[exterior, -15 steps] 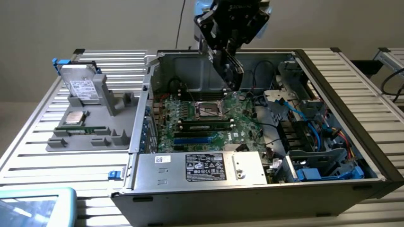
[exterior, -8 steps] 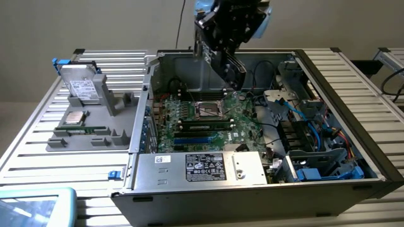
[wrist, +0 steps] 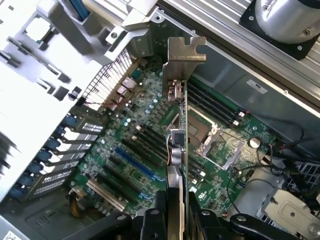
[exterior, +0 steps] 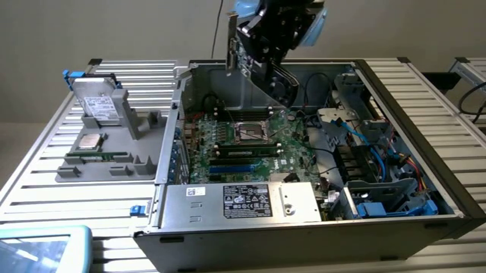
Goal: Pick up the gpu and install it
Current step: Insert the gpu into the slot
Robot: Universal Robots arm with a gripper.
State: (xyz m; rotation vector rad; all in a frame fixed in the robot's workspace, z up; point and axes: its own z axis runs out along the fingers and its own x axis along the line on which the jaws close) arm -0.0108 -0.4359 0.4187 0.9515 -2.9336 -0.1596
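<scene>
The gpu (exterior: 262, 71) hangs tilted over the back of the open computer case (exterior: 425, 136), its metal bracket (exterior: 231, 40) toward the exterior view's left. My gripper (exterior: 277, 31) is shut on it from above. In the wrist view the gpu (wrist: 177, 145) appears edge-on, with its silver bracket (wrist: 185, 50) at the far end. My gripper (wrist: 176, 212) clamps the card's near end between two black fingers (wrist: 159, 220). The card floats above the green motherboard (wrist: 145, 150), over the expansion slots (wrist: 135, 165) and beside the CPU socket (wrist: 220, 145), touching nothing.
A grey parts tray (exterior: 114, 153) at the exterior view's left holds a metal drive (exterior: 99, 105), a CPU (exterior: 91, 141) and a memory stick (exterior: 95, 153). The power supply (exterior: 243, 202) sits at the case front; cables and drive bays (exterior: 379, 170) crowd the right.
</scene>
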